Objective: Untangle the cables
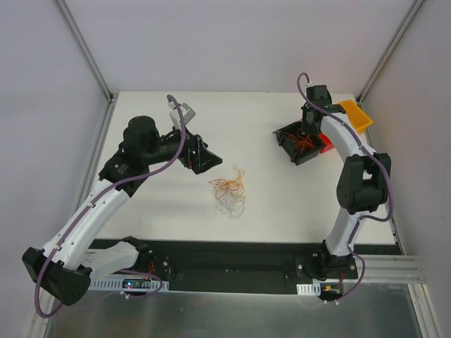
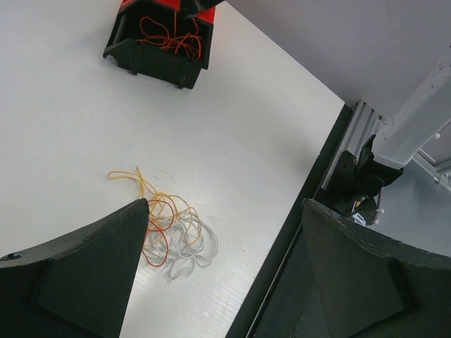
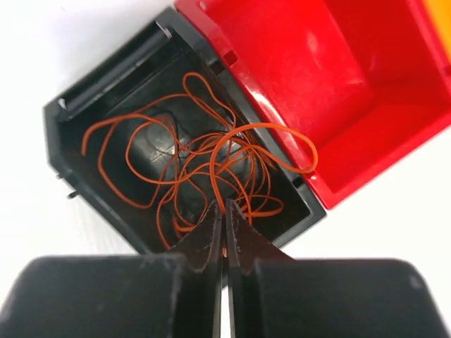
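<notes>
sorting by colour seems to be the step that's going on here: the right gripper (image 3: 224, 211) is hanging over the black bin (image 3: 74, 116) at the far right of the worktop (image 1: 282, 204). its jaws are pressing tight together with a sliver of orange showing in the seam, so i'm reading it as pinching one of the orange strands (image 3: 218, 151) that are lying coiled in that bin. one loop is spilling over the shared edge towards the red bin (image 3: 352, 84), which is looking empty in the part the wrist view shows, and an orange bin (image 1: 356, 116) is sitting just beyond. the rest of the cables (image 1: 229, 190), orange, yellowish and clear ones all curling into each other, are lying in a small tangle mid-worktop, well apart from the bins. the left gripper (image 2: 225, 208) is hanging near that tangle, off to its far-left side, with its jaws standing wide apart and gripping nothing. my guess for the next move: the right jaws are going to need to let go so the strand drops fully inside the black bin. then one arm is pinning the pile while the other is teasing out a single colour slowly, since these thin curly wires are looking likely to drag the whole clump along.
</notes>
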Robot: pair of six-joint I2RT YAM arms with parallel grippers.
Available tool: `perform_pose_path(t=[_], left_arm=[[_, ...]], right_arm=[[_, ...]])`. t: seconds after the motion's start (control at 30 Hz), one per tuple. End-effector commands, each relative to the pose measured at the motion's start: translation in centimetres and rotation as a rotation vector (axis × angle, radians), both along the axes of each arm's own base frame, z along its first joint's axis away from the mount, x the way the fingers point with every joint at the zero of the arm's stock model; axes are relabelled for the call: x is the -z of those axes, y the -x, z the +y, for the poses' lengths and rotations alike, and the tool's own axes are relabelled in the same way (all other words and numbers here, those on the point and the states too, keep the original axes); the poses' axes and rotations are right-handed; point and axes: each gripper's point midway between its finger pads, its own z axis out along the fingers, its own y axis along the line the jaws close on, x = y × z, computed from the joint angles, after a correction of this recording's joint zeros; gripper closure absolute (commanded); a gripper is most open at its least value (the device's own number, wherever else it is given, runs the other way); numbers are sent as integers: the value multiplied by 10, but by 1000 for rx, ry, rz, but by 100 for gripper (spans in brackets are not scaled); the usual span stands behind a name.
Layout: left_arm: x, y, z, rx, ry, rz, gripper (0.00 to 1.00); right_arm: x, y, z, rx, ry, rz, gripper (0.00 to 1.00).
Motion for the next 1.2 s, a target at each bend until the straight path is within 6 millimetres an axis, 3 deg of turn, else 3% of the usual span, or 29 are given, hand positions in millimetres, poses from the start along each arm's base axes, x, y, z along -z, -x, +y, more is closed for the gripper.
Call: perform_pose_path(t=[0.0, 0.2, 0.37, 0.47, 0.7, 0.87, 0.97, 1.07, 1.17], left_arm=[[0, -5, 0, 8, 4, -14, 11], [4, -8, -1, 7, 0, 4, 11], [8, -12, 0, 5, 0, 25, 11], [12, -15, 0, -1, -3, 42, 12], [26, -27, 4, -44, -37, 68, 11], [38, -37, 11, -101, -90, 75, 12], [44, -44, 13, -130, -113, 83, 12], [51, -48, 15, -150, -129, 97, 13], [62, -53, 14, -161, -143, 129, 19]], right_arm=[[25, -9, -5, -8, 42, 70, 99], [68, -11, 0, -30, 35, 187, 99], [71, -12, 2, -32, 32, 215, 99], [53, -12, -1, -27, 45, 205, 91], [-21, 4, 1, -7, 11, 135, 48], [-66, 29, 5, 3, -19, 61, 34], [-81, 50, 41, -88, -63, 19, 29], [-74, 82, 103, -251, -162, -6, 28], [-58, 119, 169, -393, -394, -16, 30]])
